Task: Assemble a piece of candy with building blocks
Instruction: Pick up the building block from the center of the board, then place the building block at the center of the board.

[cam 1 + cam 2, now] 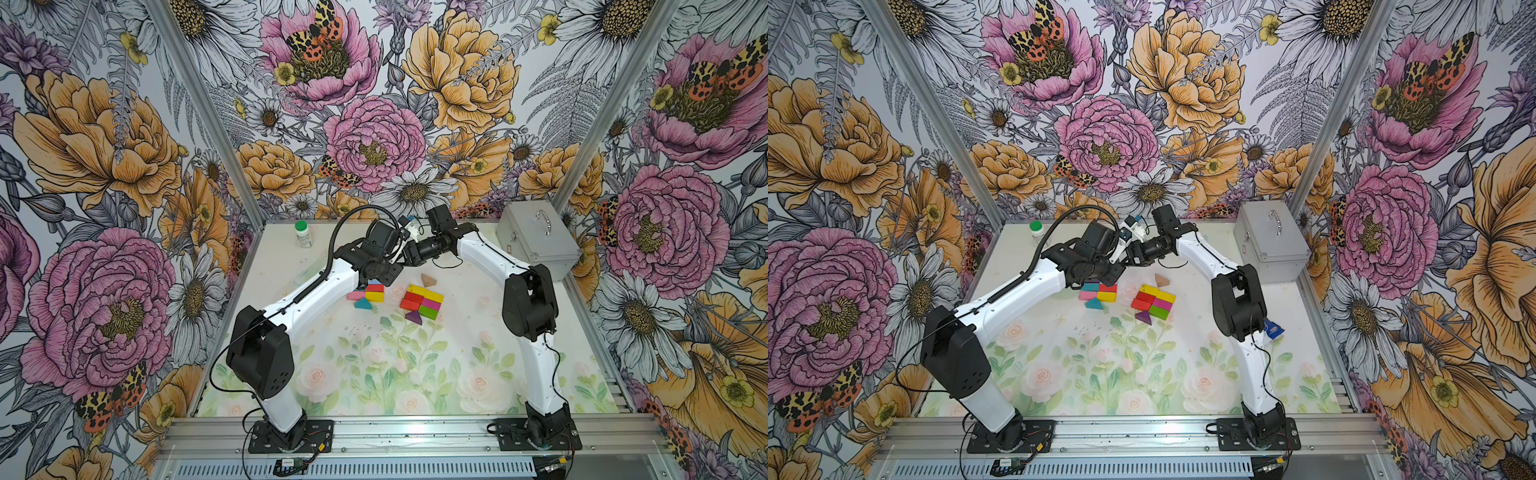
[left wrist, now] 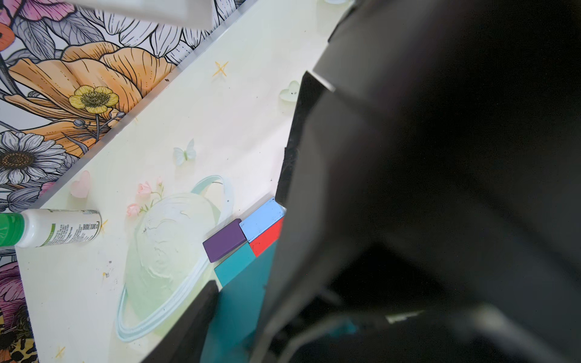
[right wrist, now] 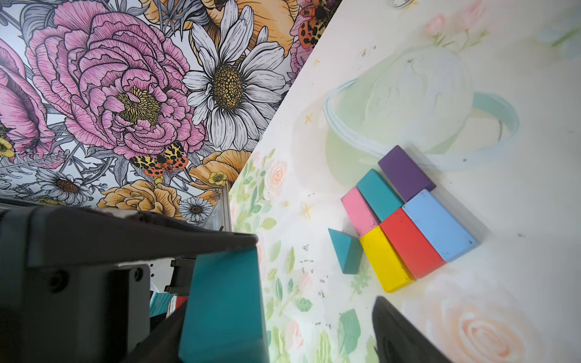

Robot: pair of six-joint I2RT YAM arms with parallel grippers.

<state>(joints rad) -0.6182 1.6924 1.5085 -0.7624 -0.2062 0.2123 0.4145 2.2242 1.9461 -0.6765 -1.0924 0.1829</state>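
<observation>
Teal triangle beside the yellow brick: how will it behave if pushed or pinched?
Teal triangle looks like rigid painted wood, so probably no flex. It lies on a flat face, so it likely slides rather than rolls. Its sloped sides may slip out of a pinch.

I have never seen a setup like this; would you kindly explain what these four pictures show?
Two white robot arms stand at a flowery table. Two pictures look down from two overhead cameras; the other two come from a camera on each wrist. On the table lie two clusters of painted bricks, a tan triangle, a green-capped bottle and a metal case. The left pincer grips a teal block; the right pincer stands open close by.
</observation>
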